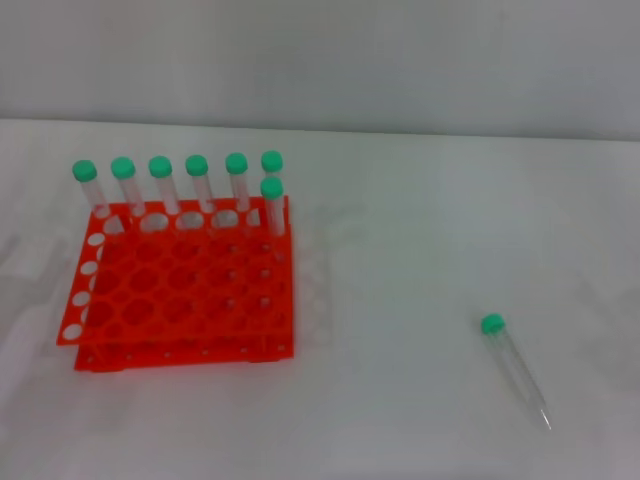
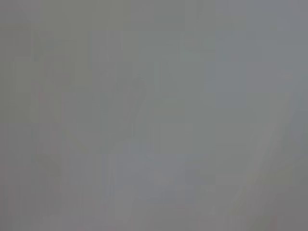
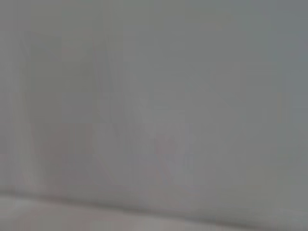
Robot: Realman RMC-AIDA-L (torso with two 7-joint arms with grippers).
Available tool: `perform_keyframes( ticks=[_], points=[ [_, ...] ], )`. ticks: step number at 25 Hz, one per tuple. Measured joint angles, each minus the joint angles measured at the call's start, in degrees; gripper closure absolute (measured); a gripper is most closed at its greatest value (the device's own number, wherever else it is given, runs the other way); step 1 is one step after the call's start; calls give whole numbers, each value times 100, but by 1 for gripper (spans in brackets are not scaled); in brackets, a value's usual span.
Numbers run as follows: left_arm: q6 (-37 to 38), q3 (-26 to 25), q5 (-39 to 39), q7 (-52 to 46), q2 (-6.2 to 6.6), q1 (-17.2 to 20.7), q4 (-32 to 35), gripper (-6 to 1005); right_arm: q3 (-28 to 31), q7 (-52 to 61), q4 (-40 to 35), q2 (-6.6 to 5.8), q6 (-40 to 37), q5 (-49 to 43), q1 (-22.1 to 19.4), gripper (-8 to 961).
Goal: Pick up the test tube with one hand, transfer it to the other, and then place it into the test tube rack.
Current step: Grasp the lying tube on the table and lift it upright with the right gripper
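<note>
Green-capped test tube [image 1: 516, 368] lies flat, well apart from the test tube rack [image 1: 180, 290].

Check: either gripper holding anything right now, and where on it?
Nothing held. The tube lies loose on the table, apart from the rack; no gripper in view.

Soft even light, hazy blur

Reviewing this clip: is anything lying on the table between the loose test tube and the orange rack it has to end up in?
Nothing visible does. The test tube lies alone on the white table to the robot's right; the test tube rack sits to its left with bare table between. Seven capped tubes fill its far holes; nearer holes are free. Neither gripper is in view.
</note>
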Motion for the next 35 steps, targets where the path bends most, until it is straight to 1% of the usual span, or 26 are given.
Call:
perform_keyframes(
  ticks=[6, 10, 12, 15, 18, 22, 25, 30, 35],
  points=[
    [-36, 0, 4, -6, -3, 10, 1, 277, -1064, 2043, -1891, -3, 14, -1234, -24, 114],
    [-39, 0, 7, -6, -4, 10, 0, 277, -1808, 3682, -3086, -4, 44, -2527, -11, 114],
    [-39, 1, 8, 2, -4, 10, 1, 277, -2311, 4495, -3644, -3, 97, -3294, 14, 115],
    [-39, 0, 8, 12, -4, 10, 1, 277, -2930, 5306, -4212, -3, 354, -4000, 38, 115],
    [-44, 0, 8, 17, -4, 10, 1, 277, -3455, 5861, -4654, -3, 751, -4311, 49, 117],
    [-51, 0, 8, 26, 4, 10, -2, 277, -3985, 6293, -4993, 3, 1039, -4366, 56, 125],
    [-53, 0, 8, 28, 9, 10, 0, 277, -4425, 6505, -5015, 4, 1077, -4370, 96, 132],
    [-53, 1, 7, 32, 17, -5, 1, 278, -5055, 6713, -4653, 23, 724, -4345, 178, 142],
    [-53, 17, 9, 109, 24, -18, 0, 278, -5414, 6933, -4217, 33, 475, -4352, 349, 153]
  ],
)
